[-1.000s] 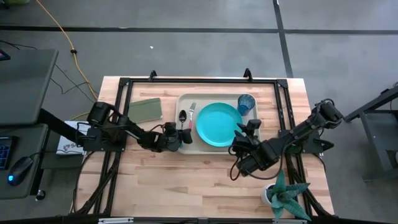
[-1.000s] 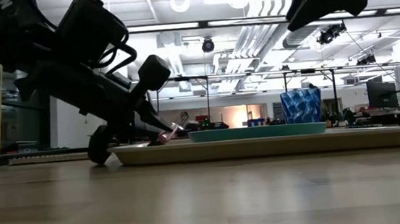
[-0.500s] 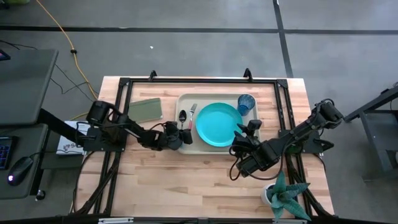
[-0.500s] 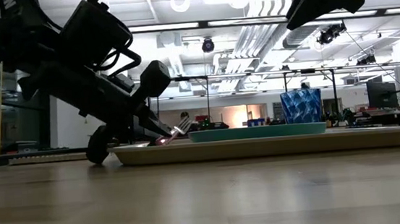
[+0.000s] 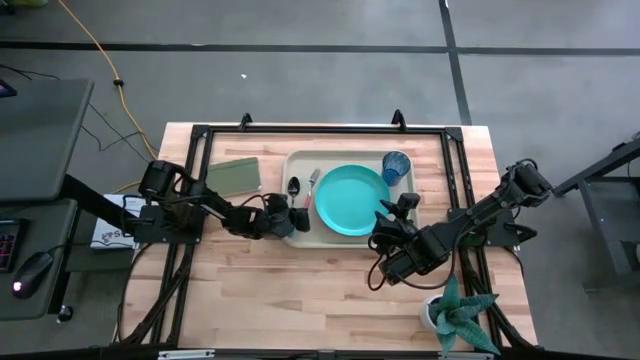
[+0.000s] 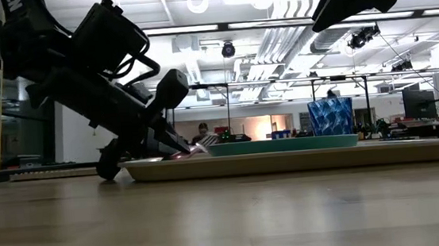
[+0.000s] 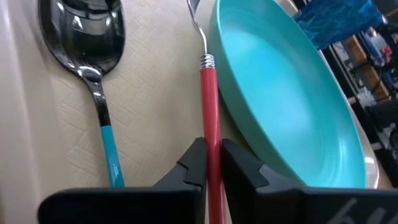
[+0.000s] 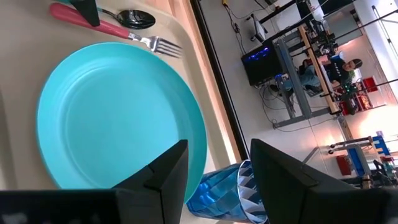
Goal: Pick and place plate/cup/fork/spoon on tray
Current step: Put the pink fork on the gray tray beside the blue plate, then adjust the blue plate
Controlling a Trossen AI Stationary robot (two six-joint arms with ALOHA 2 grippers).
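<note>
We see the left gripper (image 7: 212, 163) clamped on the fork (image 7: 209, 106), low over the tray (image 5: 300, 236) between spoon (image 7: 93, 56) and plate (image 5: 351, 199). The cup (image 5: 396, 166) stands at the far corner. The right gripper (image 8: 216, 163) hovers apart near the plate.

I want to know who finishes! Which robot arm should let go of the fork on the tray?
The left one. The left gripper is already shut on the fork, low over the tray beside the spoon. The right gripper hangs open over the plate, holding nothing.
</note>
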